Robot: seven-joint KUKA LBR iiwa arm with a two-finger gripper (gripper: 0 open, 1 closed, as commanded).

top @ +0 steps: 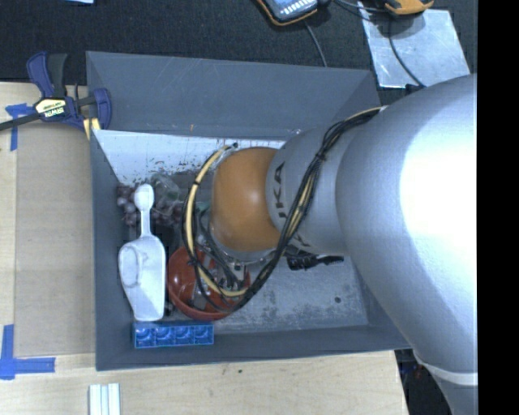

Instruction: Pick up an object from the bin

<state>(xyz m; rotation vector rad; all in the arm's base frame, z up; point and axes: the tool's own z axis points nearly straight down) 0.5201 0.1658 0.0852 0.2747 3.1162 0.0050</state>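
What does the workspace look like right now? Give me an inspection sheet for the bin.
Surface: grey metal bin, floor scuffed.
Job's things: red round dish under the claw; white scoop beside it; blue studded brick by the view's lower wall.
Clutter: dark purple cluster by the scoop's handle.
Claw: low over the red dish.
Cables: yellow and black cables looped round the orange wrist cover.
Surroundings: yellow-edged device beyond the bin.
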